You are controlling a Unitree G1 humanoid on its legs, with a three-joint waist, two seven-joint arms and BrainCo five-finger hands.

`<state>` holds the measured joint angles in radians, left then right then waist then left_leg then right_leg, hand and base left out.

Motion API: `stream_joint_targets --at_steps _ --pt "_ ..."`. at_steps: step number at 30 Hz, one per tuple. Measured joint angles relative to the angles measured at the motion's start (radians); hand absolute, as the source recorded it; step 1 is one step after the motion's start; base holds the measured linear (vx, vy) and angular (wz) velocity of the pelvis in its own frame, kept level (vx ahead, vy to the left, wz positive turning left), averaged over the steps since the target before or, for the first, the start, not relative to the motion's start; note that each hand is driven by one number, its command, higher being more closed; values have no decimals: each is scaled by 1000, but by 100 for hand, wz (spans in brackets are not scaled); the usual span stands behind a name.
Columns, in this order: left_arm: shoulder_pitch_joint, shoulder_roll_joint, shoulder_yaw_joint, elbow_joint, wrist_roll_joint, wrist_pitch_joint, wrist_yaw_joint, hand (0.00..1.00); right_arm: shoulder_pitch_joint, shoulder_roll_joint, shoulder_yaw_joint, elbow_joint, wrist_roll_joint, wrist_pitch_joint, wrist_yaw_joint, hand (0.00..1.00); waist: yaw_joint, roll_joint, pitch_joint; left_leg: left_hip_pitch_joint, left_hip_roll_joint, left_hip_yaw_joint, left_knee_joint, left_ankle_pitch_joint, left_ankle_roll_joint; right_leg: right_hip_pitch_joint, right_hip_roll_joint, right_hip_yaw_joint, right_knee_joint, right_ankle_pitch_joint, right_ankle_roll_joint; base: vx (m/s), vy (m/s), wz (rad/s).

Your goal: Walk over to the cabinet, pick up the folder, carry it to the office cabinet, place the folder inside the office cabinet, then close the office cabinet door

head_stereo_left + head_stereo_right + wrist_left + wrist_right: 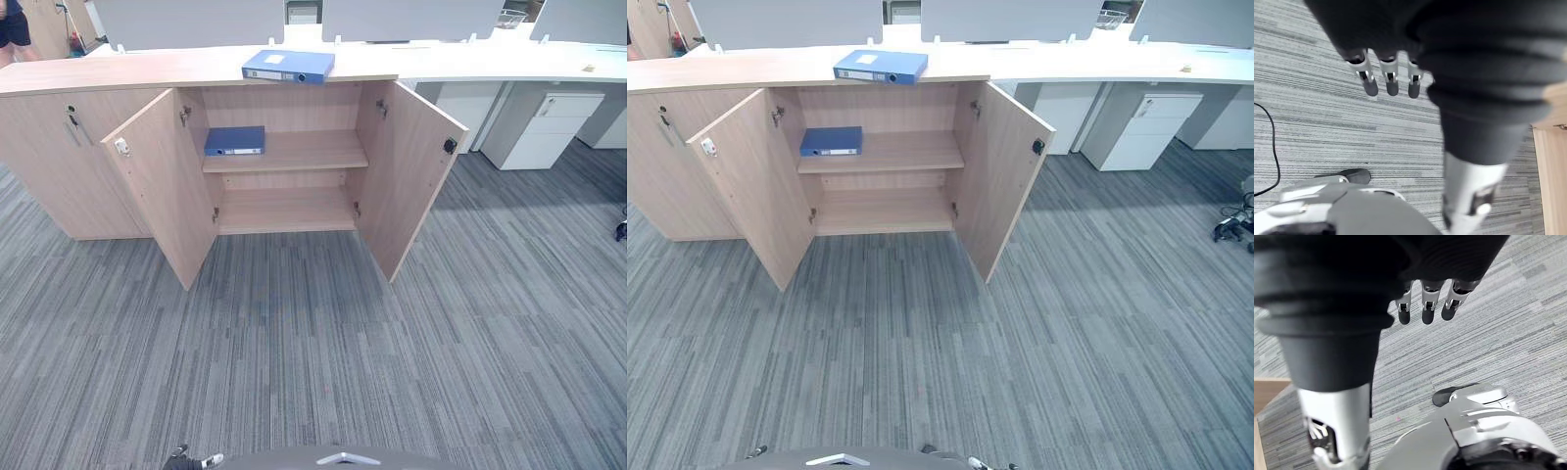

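Note:
A light blue folder (287, 66) lies flat on top of the wooden office cabinet (98, 70), above its open compartment. A darker blue folder (235, 141) lies on the upper shelf (313, 152) inside, at the left end. Both cabinet doors stand wide open: the left door (162, 186) and the right door (411, 171). The cabinet is some way ahead of me across the carpet. My left hand (1391, 78) hangs over the carpet, fingers straight and holding nothing. My right hand (1425, 303) hangs the same way, also holding nothing.
Left of the open compartment is a closed cabinet door (59, 166) with keys in its lock. White desks and a white drawer unit (544, 127) stand at the back right. Grey screens (186, 20) rise behind the cabinet. A person (15, 29) stands far left.

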<state>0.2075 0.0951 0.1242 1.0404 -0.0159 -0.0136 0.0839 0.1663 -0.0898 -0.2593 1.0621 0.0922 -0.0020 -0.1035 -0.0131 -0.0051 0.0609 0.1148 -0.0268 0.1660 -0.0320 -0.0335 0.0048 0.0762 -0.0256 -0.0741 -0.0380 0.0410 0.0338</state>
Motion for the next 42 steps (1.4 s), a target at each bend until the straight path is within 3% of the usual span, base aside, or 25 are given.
stream_joint_targets --at_steps 6,18,31,34,36,38,40,42 --pt "-11 2 1 2 1 -7 -2 0 -23 3 -22 15 -17 -2 -8 0 0 3 16 42 -3 1 -45 22 13 34 2 -17 -36 12 0 72 6 3" --pt "-23 4 -1 3 22 -7 0 0 -57 2 -29 15 -25 0 -8 0 1 0 43 56 1 12 -45 17 5 47 6 -15 -42 12 1 -28 -17 -2" --pt "-39 8 -12 2 22 -8 0 0 -78 1 -21 14 -59 6 -8 0 7 -10 52 -9 2 55 -50 -1 6 -31 7 9 -27 -3 12 -37 -16 -8" --pt "-58 15 -21 0 21 -8 1 0 -95 2 -21 12 -59 6 -8 0 4 -8 65 -40 1 60 -2 -35 12 -119 -7 10 127 -82 24 131 26 -3" --pt "-65 27 -38 -5 20 -8 3 0 -101 6 -21 7 -59 6 -9 0 6 -20 87 -45 -4 65 36 -68 19 -164 -25 11 248 -138 39 133 30 -7" --pt "-78 28 -50 -5 20 -8 6 0 -113 6 -19 -24 -59 5 -8 0 11 -11 109 -31 -4 76 61 -94 29 -238 -38 5 442 -168 74 109 47 -15" --pt "-85 27 -49 -8 20 -9 6 0 -121 6 -19 -34 -58 -2 -9 0 0 -8 117 -3 -8 76 63 -103 33 -301 -55 0 608 -167 74 189 74 8" --pt "-100 26 -48 -9 19 -9 12 0 -131 1 -21 -45 -50 -6 -11 0 -11 2 134 34 -11 56 59 -121 56 -354 -76 -39 742 -218 49 266 39 22"
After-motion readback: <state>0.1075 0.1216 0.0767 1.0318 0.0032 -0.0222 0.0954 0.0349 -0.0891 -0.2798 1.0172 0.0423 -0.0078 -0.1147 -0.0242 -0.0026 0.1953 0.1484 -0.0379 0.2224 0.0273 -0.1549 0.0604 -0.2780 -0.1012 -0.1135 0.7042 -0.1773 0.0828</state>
